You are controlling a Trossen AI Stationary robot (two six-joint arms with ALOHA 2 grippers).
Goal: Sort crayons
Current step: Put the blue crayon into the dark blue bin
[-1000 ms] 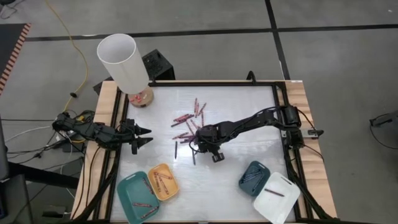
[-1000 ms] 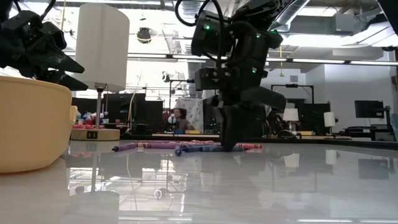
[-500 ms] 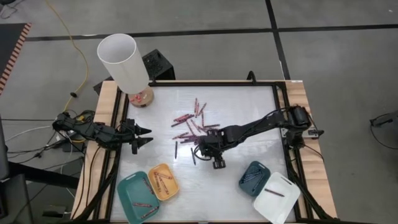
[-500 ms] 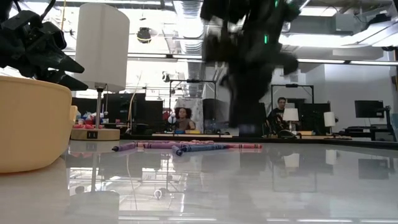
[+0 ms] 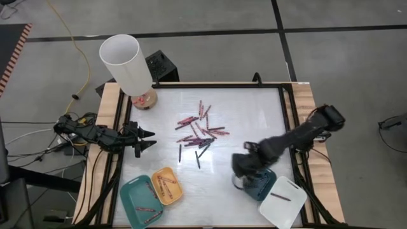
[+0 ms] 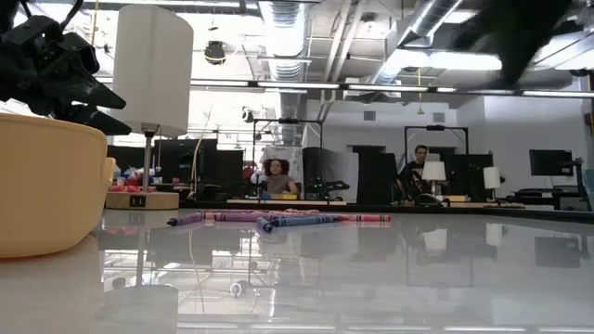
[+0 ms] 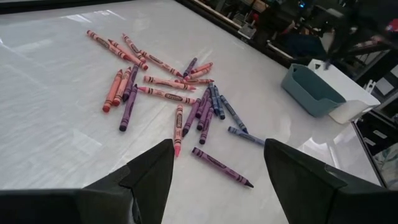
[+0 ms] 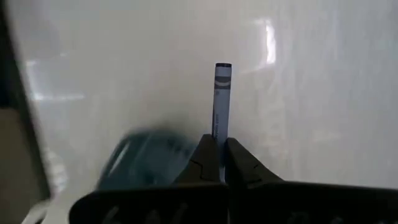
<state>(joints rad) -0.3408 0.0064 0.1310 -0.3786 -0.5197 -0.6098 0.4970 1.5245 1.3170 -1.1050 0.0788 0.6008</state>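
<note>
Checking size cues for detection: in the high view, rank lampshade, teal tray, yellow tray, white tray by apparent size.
1. White lampshade, though it stands nearer the camera.
2. Teal tray and white tray: look alike, no ranking.
3. Yellow tray, smallest.

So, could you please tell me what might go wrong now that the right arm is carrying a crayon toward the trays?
1. The right gripper pinches the dark blue crayon only at one end, with most of it sticking out past the jaws, so it might swivel or slip free before release.
2. The blue tray sits right against the white tray, so a slightly off drop could land in the wrong one or on the table.
</note>
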